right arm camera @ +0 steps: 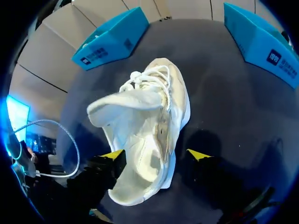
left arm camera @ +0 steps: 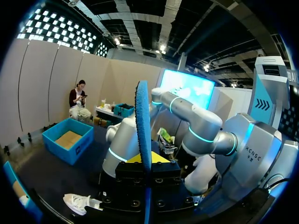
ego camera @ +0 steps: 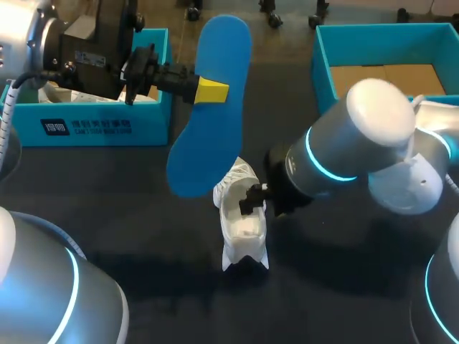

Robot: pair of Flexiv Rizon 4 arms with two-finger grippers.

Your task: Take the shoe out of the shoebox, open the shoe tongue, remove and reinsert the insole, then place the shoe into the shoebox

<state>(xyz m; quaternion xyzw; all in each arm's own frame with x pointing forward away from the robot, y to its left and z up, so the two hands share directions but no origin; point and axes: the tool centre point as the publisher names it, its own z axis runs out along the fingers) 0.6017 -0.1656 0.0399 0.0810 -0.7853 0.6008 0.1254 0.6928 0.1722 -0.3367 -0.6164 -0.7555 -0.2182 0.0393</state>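
Insole (ego camera: 208, 122): blue, flat, grainy; left gripper (ego camera: 210, 91) clenched it.
Shoe (right arm camera: 149, 121): white, laced, tongue folded back; right gripper (right arm camera: 155, 155) stood released astride its heel.
Toe: partly hidden behind insole.

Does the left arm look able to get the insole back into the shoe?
Probably yes: the tongue is folded back, the shoe is open on top, and the left gripper holds the insole close by. The right gripper at the heel may crowd it.
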